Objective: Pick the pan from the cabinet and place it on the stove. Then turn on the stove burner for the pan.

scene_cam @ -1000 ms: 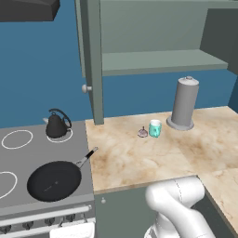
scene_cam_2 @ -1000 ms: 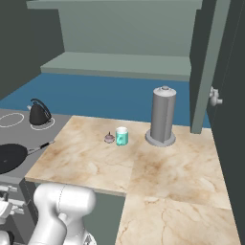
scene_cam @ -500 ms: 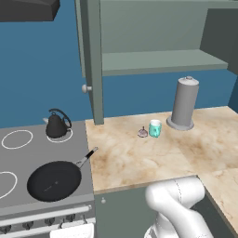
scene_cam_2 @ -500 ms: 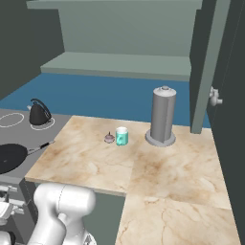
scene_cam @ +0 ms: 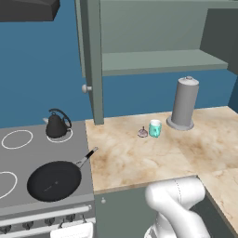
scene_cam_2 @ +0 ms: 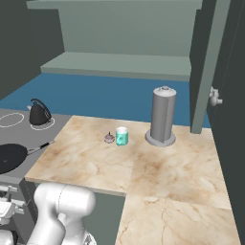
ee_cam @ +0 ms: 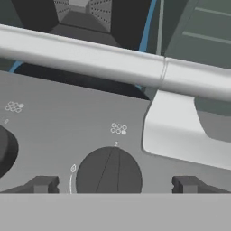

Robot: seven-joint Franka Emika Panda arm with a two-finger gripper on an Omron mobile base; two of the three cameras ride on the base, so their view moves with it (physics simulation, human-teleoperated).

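- Pan (scene_cam: 54, 180) sits on the stove (scene_cam: 18, 160), on its front burner ring; cabinet (scene_cam: 153, 60) shelf bare, so placing looks done.
- Gripper (ee_cam: 113, 184) fingers spread wide, holding nothing; dark knob (ee_cam: 108, 170) lies directly between the fingertips (ee_cam: 41, 184).
- Remaining, by my judgement: close on knob, turn burner on.

pan (scene_cam: 54, 181): matte black | counter (scene_cam: 139, 153): glossy marble (veined) | stove (scene_cam: 28, 158): smooth grey

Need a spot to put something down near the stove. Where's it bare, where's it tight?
Bare: the marble counter between the pan handle and the teal cup, and its near right part. Also the cabinet shelf. Tight: the cup, a small object beside it and the grey canister at the back; kettle and pan occupy stove rings.
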